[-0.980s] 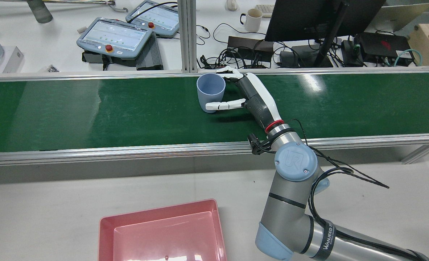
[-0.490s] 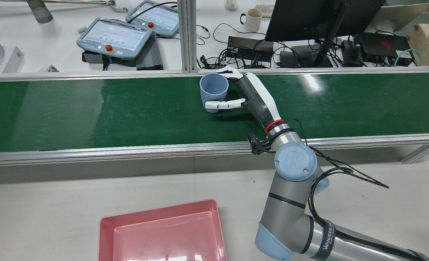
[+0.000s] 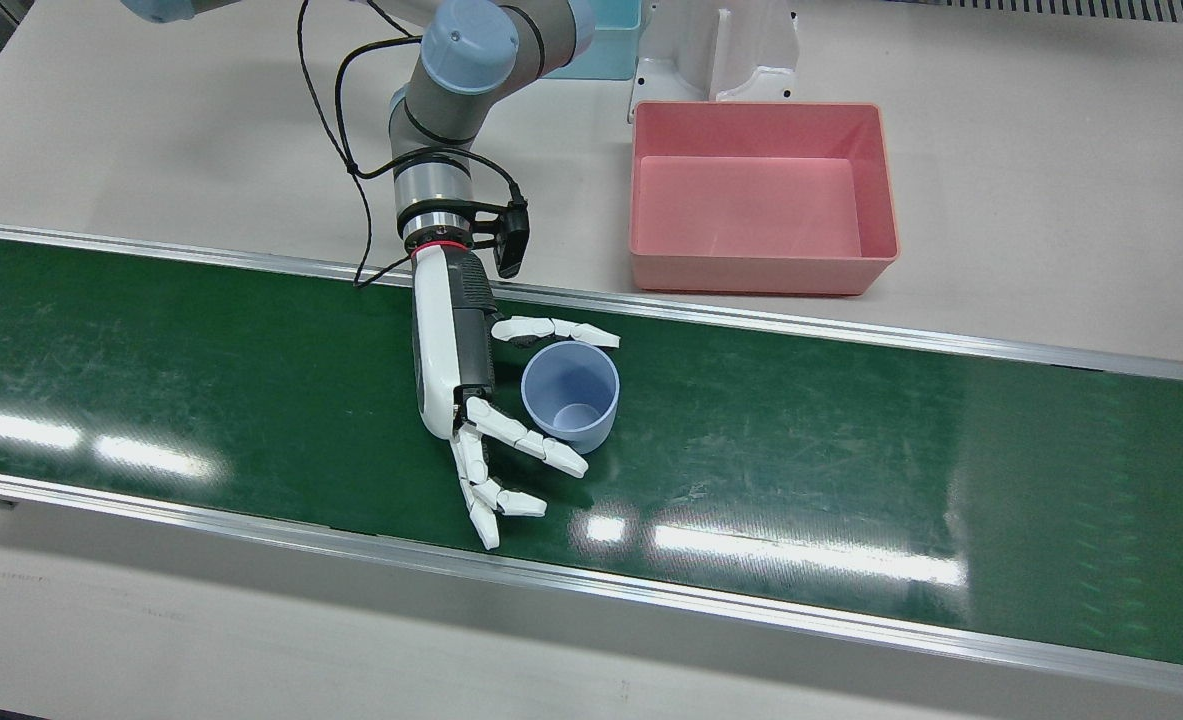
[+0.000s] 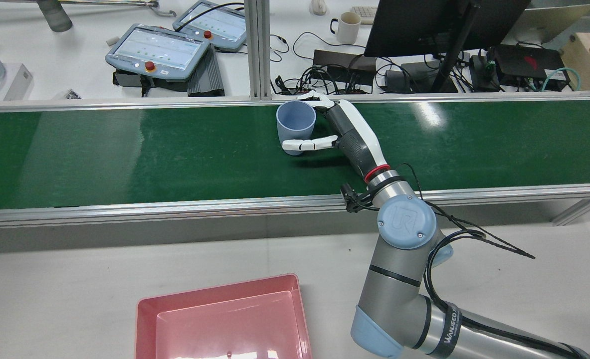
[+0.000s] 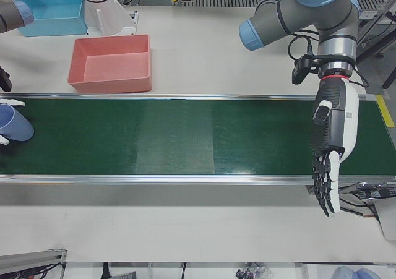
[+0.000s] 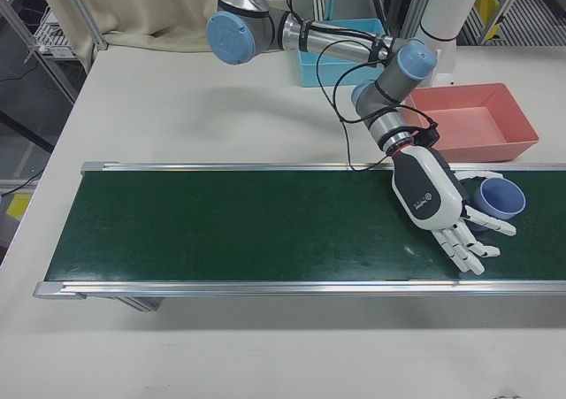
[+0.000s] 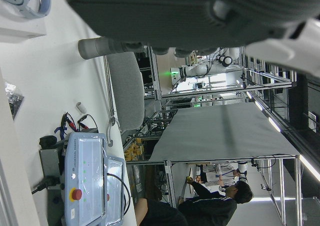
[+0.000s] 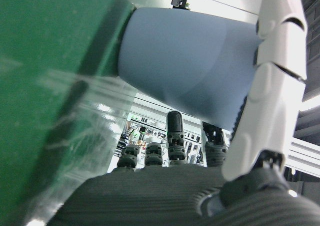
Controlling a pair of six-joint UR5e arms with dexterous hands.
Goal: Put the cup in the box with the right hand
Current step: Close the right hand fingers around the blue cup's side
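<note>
While upright on belt point(image 3: 851, 440), cup point(image 3: 570, 391) between open right robot hand point(image 3: 481, 420) fingers point(image 3: 554, 328).

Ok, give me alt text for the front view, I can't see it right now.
The right hand lies open around an upright blue cup on the green conveyor belt, fingers spread on either side of it. The empty pink box sits on the table beyond the belt.
</note>
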